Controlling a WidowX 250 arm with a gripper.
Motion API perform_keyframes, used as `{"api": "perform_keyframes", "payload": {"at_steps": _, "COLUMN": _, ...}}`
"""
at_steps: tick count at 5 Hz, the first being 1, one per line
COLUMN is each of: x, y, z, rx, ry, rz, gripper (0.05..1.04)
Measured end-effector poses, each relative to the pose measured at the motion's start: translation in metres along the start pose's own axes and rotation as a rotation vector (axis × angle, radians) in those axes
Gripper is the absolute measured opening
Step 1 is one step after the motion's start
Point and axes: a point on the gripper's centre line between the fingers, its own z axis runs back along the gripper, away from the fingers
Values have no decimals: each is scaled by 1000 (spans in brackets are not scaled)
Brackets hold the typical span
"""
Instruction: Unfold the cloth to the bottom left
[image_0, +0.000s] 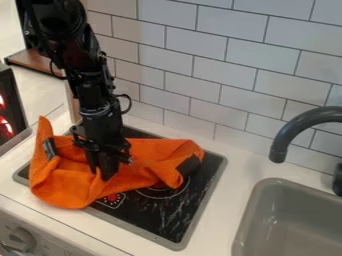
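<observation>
Hanging into the cloth (63, 182) on the stove (160, 217) near the sink (294, 188), the tool (105, 172) is apart or together, cannot tell which

You have passage above the exposed right part of the stove (170, 217) and the tabletop (224, 205) to its right. Obstructions noted: bunched cloth (70, 185) over its left part, tiled wall (207, 75) behind, faucet (288, 136) arching to its right.

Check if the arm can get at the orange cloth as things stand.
Likely yes: the gripper is already down at the orange cloth, and nothing else lies over it. The faucet is off to the picture's right, out of the way.
</observation>
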Motion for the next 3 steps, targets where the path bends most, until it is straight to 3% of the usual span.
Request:
{"api": "perform_keyframes", "payload": {"at_steps": 1, "x": 1, "y": -1, "z": 5, "rx": 0, "ry": -17, "rz": -7, "gripper": 76}}
{"api": "perform_keyframes", "payload": {"at_steps": 3, "x": -16, "y": -16, "z": 31, "rx": -9, "ry": -63, "rz": -96, "gripper": 68}}
